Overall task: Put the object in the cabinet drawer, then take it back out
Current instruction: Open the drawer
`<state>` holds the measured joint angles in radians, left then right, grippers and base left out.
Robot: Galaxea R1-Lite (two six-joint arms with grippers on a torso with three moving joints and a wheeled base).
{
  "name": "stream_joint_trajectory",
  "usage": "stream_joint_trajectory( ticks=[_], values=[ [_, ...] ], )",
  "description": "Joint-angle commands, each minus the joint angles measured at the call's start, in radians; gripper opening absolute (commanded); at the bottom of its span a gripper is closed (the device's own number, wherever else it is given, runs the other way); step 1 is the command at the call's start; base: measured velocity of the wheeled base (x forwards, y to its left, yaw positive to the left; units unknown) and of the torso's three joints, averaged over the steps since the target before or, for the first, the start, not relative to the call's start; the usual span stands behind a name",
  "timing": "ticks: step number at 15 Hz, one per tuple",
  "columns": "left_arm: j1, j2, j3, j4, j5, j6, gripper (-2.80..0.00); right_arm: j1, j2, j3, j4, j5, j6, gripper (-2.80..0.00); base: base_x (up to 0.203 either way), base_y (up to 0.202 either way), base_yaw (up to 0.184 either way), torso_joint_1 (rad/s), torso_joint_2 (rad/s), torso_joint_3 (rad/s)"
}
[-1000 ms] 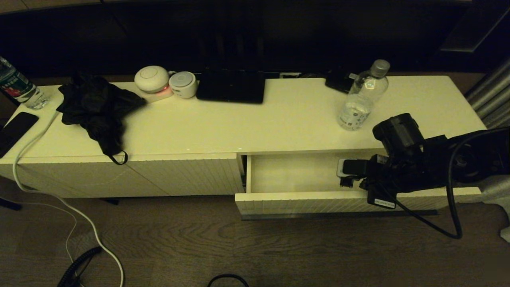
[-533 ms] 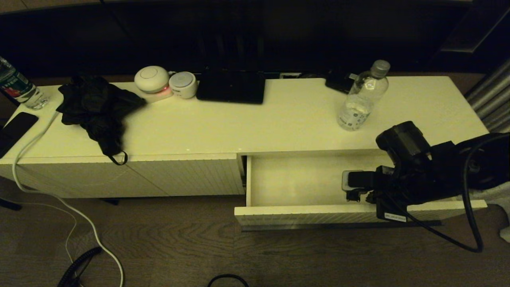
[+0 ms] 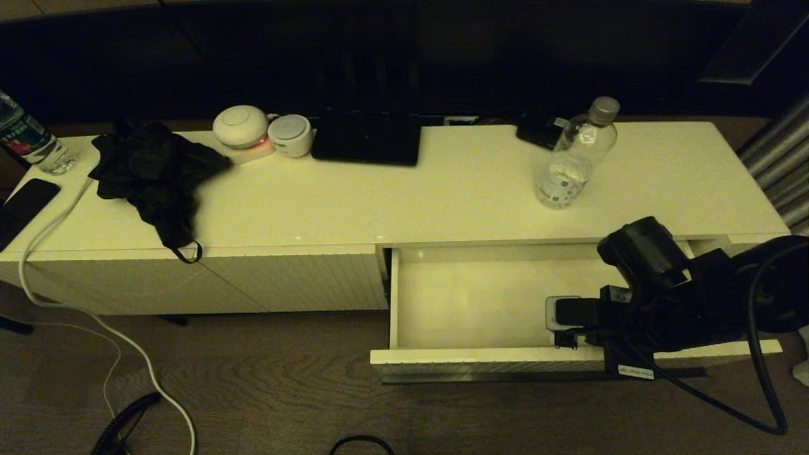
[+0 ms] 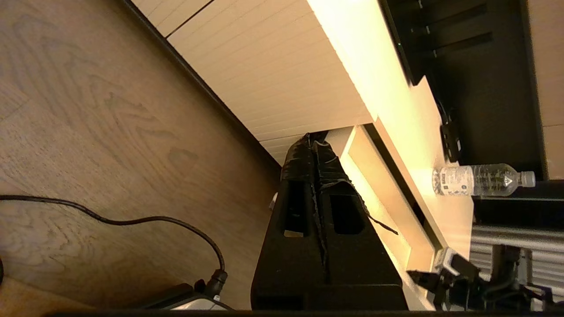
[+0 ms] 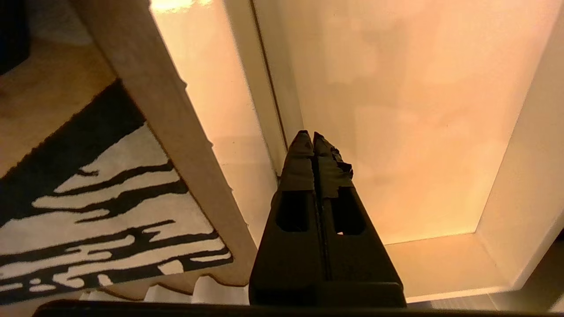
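Observation:
The clear water bottle (image 3: 572,161) with a grey cap stands upright on the cabinet top, behind the right half of the drawer (image 3: 480,297); the left wrist view also shows this bottle (image 4: 480,179). The drawer is pulled out, its pale interior empty, and its dark handle bar (image 3: 505,377) runs under the ribbed front. My right gripper (image 3: 557,319) is shut on nothing. In the right wrist view its tips (image 5: 312,135) sit inside the drawer against the inner face of the front panel. My left gripper (image 4: 313,141) is shut, held out in front of the cabinet.
On the cabinet top lie a black cloth (image 3: 155,170), two white round devices (image 3: 240,125), a black tablet (image 3: 366,138) and a second bottle (image 3: 28,142) at far left. A white cable (image 3: 95,322) trails over the wood floor. A patterned rug (image 5: 88,220) lies in front of the drawer.
The drawer has slid further out toward me. My right gripper came along with it, still behind the front panel. The bottle has not moved.

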<state>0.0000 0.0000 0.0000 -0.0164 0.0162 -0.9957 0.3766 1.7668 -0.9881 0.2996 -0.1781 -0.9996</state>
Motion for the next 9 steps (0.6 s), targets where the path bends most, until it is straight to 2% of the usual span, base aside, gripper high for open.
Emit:
stream_joint_trajectory(
  ticks=[1,9],
  values=[
    [0.000,-0.002,0.000,0.000,0.001,-0.006,-2.80,0.021,-0.014,0.035,0.011,0.006,-0.006,-2.80,0.000,0.000,0.000,0.000,0.00,0.000],
    [0.000,-0.002,0.000,0.000,0.001,-0.006,-2.80,0.051,-0.040,0.106,0.005,0.012,-0.005,-2.80,0.000,0.000,0.000,0.000,0.00,0.000]
  ],
)
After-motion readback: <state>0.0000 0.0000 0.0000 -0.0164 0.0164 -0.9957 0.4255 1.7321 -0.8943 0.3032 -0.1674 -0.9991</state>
